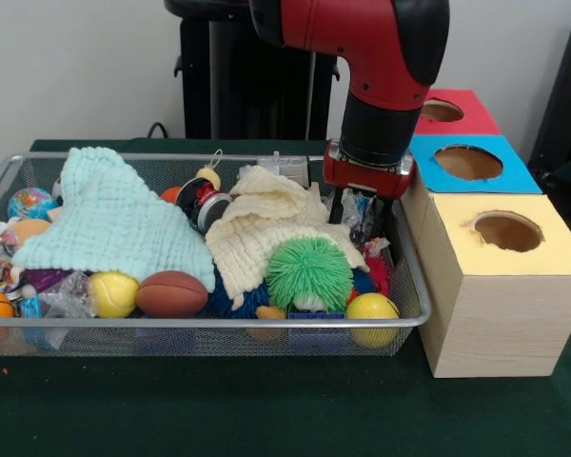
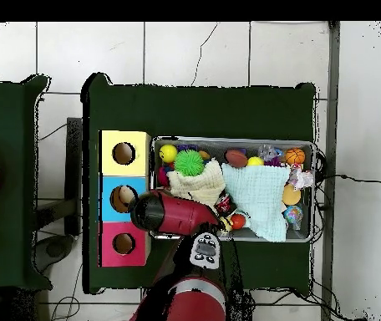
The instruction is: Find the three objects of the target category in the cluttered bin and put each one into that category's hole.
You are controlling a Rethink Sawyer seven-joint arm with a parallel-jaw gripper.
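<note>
The wire mesh bin (image 1: 414, 319) is pretty jammed: a mint green cloth (image 1: 114, 224) covers the left side, a cream cloth (image 1: 266, 233) drapes the middle, and a fuzzy green ball (image 1: 309, 271), a small brown football (image 1: 171, 293) and yellow balls (image 1: 112, 293) crowd the front rim. The gripper (image 1: 362, 217) sits low in the bin's right end, just behind the cream cloth, with something crinkly between its black fingers; whether it's actually clamped can't be told. Yellow (image 1: 504, 276), blue (image 1: 468, 164) and red (image 1: 447, 112) boxes with holes stand right beside that end.
</note>
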